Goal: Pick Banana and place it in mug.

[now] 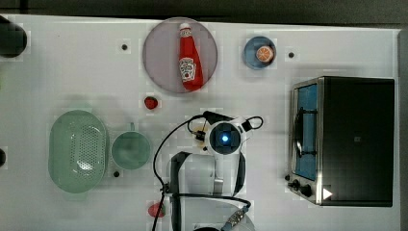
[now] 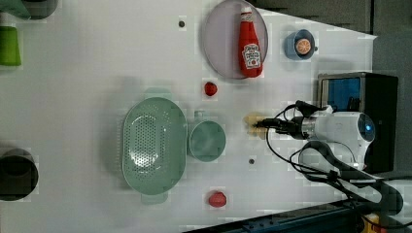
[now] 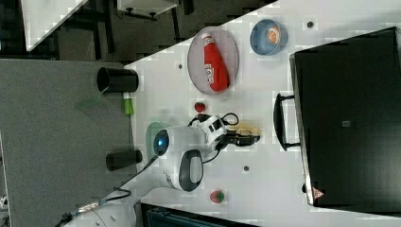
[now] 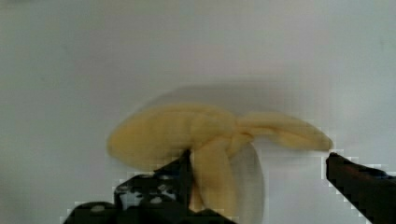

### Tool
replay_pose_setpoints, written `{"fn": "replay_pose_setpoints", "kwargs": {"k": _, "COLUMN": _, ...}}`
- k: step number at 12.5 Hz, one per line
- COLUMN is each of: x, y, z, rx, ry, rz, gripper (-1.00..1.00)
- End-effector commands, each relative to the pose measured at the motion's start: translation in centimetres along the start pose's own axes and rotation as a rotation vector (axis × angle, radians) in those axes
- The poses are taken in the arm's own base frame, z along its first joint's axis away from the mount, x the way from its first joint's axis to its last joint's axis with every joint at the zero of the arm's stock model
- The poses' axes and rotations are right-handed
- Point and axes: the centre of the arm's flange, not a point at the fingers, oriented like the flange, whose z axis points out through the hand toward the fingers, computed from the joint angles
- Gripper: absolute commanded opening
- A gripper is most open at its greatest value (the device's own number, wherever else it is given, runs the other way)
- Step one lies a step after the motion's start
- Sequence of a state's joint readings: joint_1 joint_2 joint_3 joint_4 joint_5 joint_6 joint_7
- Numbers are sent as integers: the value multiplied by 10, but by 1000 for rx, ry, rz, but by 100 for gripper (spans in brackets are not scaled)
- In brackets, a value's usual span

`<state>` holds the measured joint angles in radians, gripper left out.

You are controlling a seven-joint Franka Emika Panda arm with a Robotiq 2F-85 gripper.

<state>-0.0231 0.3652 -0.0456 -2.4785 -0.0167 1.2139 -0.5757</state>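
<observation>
The banana [image 4: 187, 130] is a pale-yellow, partly peeled piece lying on the white table, close under the wrist camera. My gripper [image 4: 257, 156] is open and low over it, one dark finger [image 4: 177, 175] touching its side and the other finger [image 4: 355, 177] standing off past the peel tip. In the left view the banana [image 2: 253, 120] pokes out just beyond the gripper [image 2: 261, 124]. The mint-green mug [image 1: 131, 150] stands upright to the top view's left of my arm, beside the colander, and looks empty [image 2: 207, 141].
A green perforated colander [image 1: 77, 150] touches the mug's far side. A ketchup bottle [image 1: 188, 57] lies on a grey plate. A blue bowl [image 1: 250, 44] holds an orange fruit. Two strawberries [image 1: 151, 102] [image 1: 156, 209] lie loose. A toaster oven [image 1: 356, 139] stands at the top view's right.
</observation>
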Motion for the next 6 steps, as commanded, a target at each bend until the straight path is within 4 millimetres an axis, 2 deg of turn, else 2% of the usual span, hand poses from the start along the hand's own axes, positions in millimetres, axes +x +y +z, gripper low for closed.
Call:
{"fn": "replay_pose_setpoints", "kwargs": {"k": 1, "x": 2, "y": -6, "z": -3, "rx": 13, "ry": 29, "rz": -33, "gripper": 43}}
{"fn": "replay_pose_setpoints", "kwargs": {"k": 3, "x": 0, "y": -5, "z": -2, "rx": 12, "ry": 23, "rz": -31, "gripper": -4}}
{"fn": "replay_pose_setpoints", "kwargs": {"k": 5, "x": 6, "y": -5, "z": -12, "rx": 16, "ry": 46, "rz": -28, "gripper": -45}}
{"fn": "replay_pose_setpoints", "kwargs": {"k": 6, "x": 8, "y": -4, "z": -22, "rx": 20, "ry": 61, "rz": -27, "gripper": -45}}
